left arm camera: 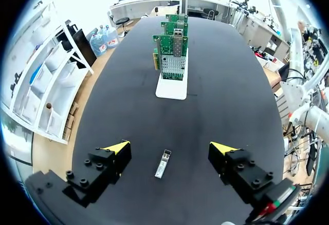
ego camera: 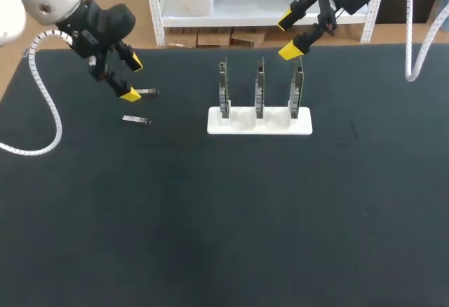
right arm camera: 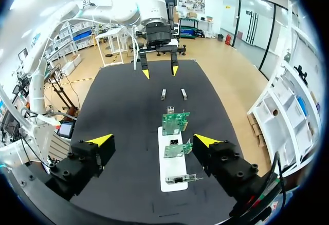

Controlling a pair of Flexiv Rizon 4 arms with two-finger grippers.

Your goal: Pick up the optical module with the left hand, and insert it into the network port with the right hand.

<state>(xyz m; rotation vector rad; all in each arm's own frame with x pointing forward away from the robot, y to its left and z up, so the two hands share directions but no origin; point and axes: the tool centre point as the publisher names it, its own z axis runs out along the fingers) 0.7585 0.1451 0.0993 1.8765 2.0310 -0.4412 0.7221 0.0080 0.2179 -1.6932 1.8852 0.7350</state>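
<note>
Left hand (ego camera: 132,78): fingers spread wide, raised over the desk (ego camera: 210,216), touching nothing. In its wrist view one optical module (left arm camera: 162,164) lies flat on the desk beneath the gap between the fingers. The head view shows a second module (ego camera: 137,120) just beside the first; which of the two sits under the gap cannot be told. Well ahead of this hand a white stand (ego camera: 259,120) carries three upright network cards (ego camera: 259,86) in a row. Right hand (ego camera: 289,36): fingers apart, raised above and behind the card at its end of the row, well apart from both modules.
</note>
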